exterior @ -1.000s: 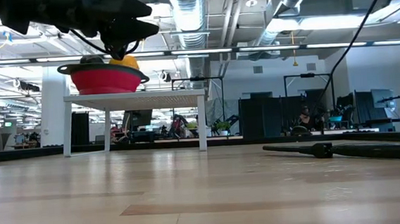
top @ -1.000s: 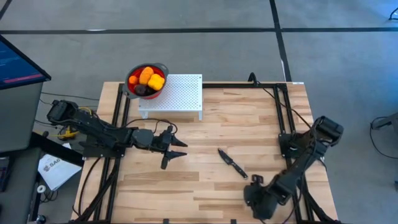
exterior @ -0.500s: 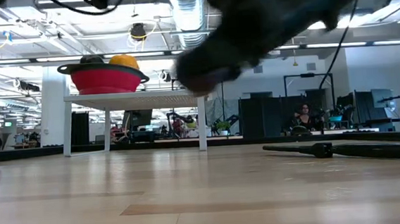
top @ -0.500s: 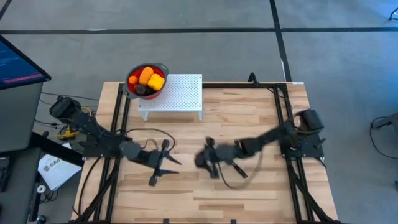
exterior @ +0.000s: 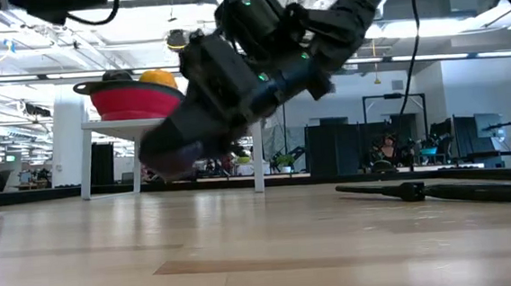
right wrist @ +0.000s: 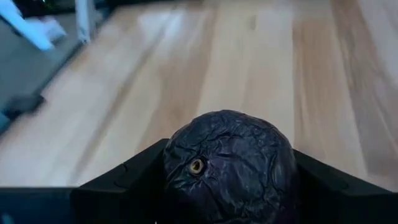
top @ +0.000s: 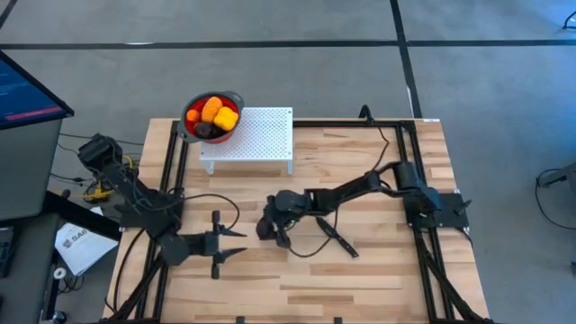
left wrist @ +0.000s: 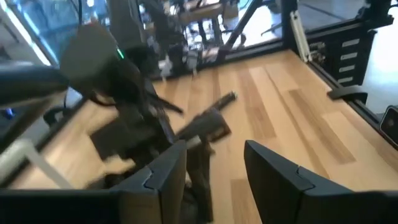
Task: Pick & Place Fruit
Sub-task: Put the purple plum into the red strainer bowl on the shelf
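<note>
**Operator:** Where do I stand on the fruit?

**Observer:** Your right gripper (top: 268,229) is clenched around one piece, a dark purple wrinkled fruit (right wrist: 229,165). Your right wrist view shows it wedged between the two fingers. The arm reaches left across the middle of the table (top: 378,270), and the low view has the gripper up in the air, not touching the wood.

**Operator:** And the rest of them?

**Observer:** You have several pieces heaped in the red colander (top: 212,117): orange, yellow, red and dark ones. It sits on the white perforated stand (top: 261,137) at the far left of the table. I see no loose fruit lying on the boards, only the black-handled knife (top: 337,236) just to the right of your gripper.

**Operator:** The left arm?

**Observer:** Your left gripper (top: 222,247) waits at the near left of the table, fingers apart with nothing between them.

**Operator:** So how far along am I?

**Observer:** I can't tell which way the pieces are travelling. If the colander is the goal, you look nearly finished, with this purple one as the last visible piece. If you're emptying it, you've barely begun.
</note>
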### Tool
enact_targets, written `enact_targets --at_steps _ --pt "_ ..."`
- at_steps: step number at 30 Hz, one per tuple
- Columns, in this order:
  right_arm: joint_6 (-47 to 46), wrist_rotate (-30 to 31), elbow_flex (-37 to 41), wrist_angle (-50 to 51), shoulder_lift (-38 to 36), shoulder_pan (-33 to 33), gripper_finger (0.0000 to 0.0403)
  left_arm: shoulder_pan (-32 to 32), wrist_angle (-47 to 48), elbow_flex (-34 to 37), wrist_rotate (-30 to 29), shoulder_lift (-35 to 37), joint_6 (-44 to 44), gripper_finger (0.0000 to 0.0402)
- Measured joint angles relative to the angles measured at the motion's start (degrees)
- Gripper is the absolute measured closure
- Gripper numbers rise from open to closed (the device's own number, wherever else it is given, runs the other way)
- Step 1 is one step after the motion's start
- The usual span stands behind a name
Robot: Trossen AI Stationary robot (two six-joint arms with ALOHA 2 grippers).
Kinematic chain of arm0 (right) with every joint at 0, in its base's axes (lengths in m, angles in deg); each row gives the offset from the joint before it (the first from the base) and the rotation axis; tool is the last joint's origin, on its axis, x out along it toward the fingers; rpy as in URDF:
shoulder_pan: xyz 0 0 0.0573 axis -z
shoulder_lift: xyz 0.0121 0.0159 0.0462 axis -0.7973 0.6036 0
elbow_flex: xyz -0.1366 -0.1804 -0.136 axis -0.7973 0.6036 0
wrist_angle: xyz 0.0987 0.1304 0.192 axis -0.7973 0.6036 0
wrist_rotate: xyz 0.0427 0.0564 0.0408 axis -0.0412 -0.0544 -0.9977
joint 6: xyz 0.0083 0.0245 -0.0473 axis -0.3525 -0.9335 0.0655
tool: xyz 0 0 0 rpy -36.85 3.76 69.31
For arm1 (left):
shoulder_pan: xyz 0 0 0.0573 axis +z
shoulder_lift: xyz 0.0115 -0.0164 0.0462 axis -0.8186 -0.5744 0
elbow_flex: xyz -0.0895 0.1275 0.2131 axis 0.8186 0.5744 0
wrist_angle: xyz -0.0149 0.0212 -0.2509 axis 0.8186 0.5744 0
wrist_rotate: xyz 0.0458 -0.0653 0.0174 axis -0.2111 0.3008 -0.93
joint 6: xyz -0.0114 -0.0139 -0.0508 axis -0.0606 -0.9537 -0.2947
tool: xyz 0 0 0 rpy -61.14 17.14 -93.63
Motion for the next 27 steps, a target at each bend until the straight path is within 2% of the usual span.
enact_targets --at_steps 5,15,21,27 --pt "-1.6 -5.5 -1.8 2.4 1.7 1.6 0.0153 0.6 7.3 0.0 0.3 0.0 -10.7 0.0245" --pt "-1.8 -5.6 -2.3 2.3 2.9 1.7 0.015 0.7 7.6 5.3 0.5 0.0 -20.9 0.0241" --pt "-1.8 -5.4 -3.2 4.0 3.1 1.8 0.0121 0.7 7.5 6.6 0.9 0.0 -21.2 0.0227" --pt "-1.8 -5.4 -3.2 4.1 3.1 1.7 0.009 0.8 7.4 6.6 2.1 0.0 -20.2 0.0184"
